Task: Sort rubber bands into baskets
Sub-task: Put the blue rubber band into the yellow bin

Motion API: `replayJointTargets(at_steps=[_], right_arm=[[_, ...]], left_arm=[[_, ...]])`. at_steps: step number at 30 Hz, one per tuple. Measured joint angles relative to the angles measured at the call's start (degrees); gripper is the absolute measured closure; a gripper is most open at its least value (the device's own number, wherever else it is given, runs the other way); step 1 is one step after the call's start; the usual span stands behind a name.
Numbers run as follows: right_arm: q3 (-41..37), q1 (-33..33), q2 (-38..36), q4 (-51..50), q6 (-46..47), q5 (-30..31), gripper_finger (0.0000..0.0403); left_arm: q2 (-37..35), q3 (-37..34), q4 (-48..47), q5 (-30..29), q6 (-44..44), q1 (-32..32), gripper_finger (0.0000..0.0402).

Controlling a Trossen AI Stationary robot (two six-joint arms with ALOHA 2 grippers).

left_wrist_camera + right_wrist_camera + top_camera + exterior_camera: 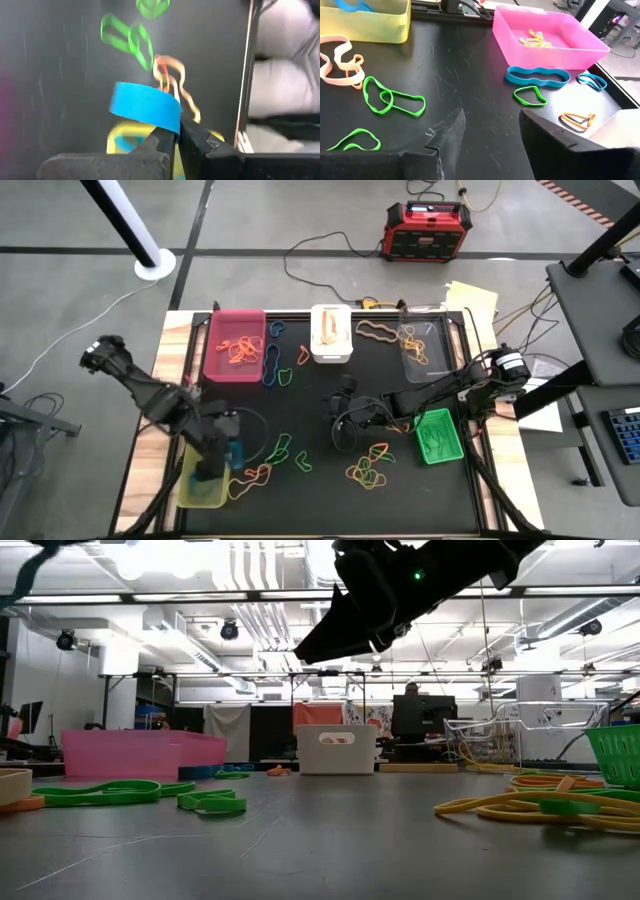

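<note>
Overhead view straight down, low view table-level, 2 close wrist views

Black table [320, 490], scattered rubber bands [368, 470], baskets [234, 345]

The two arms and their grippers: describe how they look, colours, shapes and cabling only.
Both are dark, near-black jointed arms. The left arm is built of chunky links with a knobbly outer end. The right arm carries a pale band by its base, with thin black cables looping beside its gripper. The left gripper has flat, matte black fingers; the right gripper has broad, scuffed ones.
</note>
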Motion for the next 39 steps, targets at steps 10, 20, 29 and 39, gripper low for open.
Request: replayJointTargets(at_steps=[10,20,29,39], right_arm=[[0.0,0.0,0.0,0.0,1.0,0.0,0.0218],[0.0,0.0,0.1,0.4,2.1,0.1,0.0218],[0.0,0.0,0.1,0.5,2.9,0.1,0.0218],[0.0,0.0,0.1,0.5,2.9,0.1,0.0218]], left_arm=[[0.5,-7.1,-1.6,11.3,-18.3,-9.6,0.0402],[0.8,-15.9,10.5,7.8,-23.0,-13.3,0.0401],[0.6,-21.3,15.3,7.9,-25.0,-15.2,0.0402],[-0.7,-31.1,26.8,9.7,-25.1,-15.2,0.0402]])
